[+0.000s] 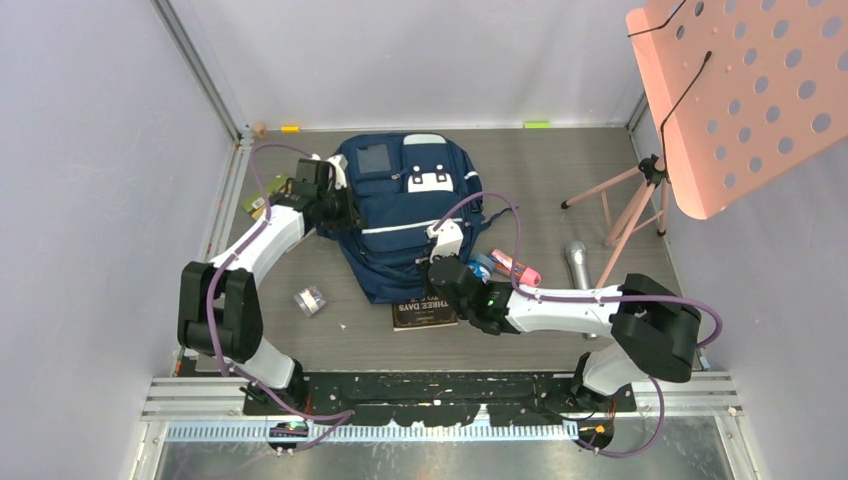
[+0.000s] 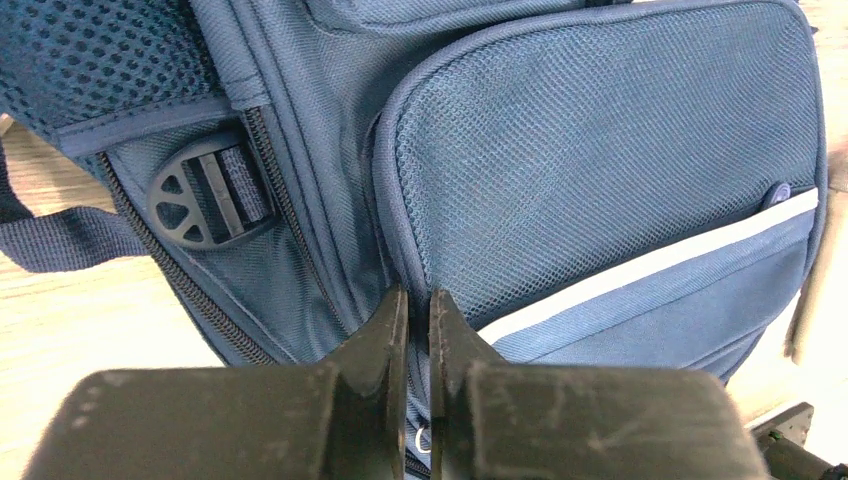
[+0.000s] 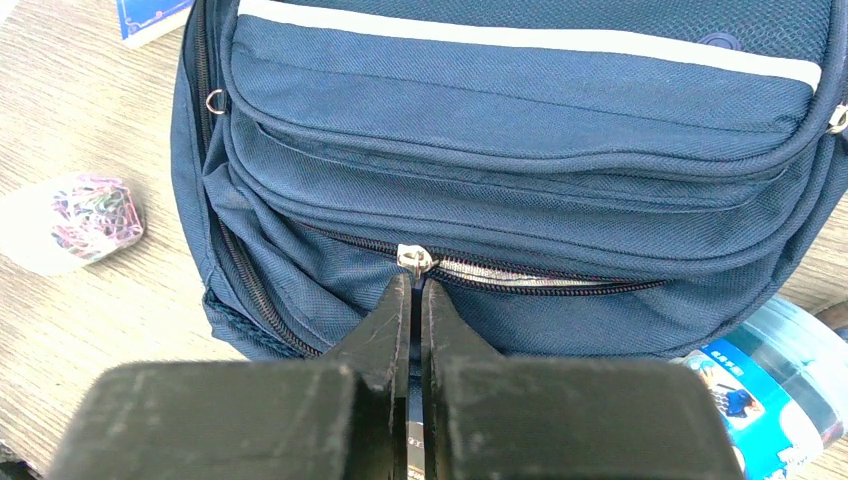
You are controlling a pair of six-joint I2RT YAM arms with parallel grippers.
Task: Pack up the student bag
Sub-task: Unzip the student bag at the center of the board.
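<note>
The student bag, a navy backpack with pale stripes and white patches, lies flat mid-table. My left gripper is at the bag's left side. In the left wrist view this gripper is shut, pinching a fold of the bag beside the mesh side pocket. My right gripper is at the bag's near end. The right wrist view shows it shut just under the silver zipper slider, with the dark pull tab between its fingers. Right of the slider the zipper gapes slightly.
A dark book lies under the bag's near edge. A packet of paper clips sits to the left. A blue tub, a pink item and a microphone lie to the right. A music stand stands far right.
</note>
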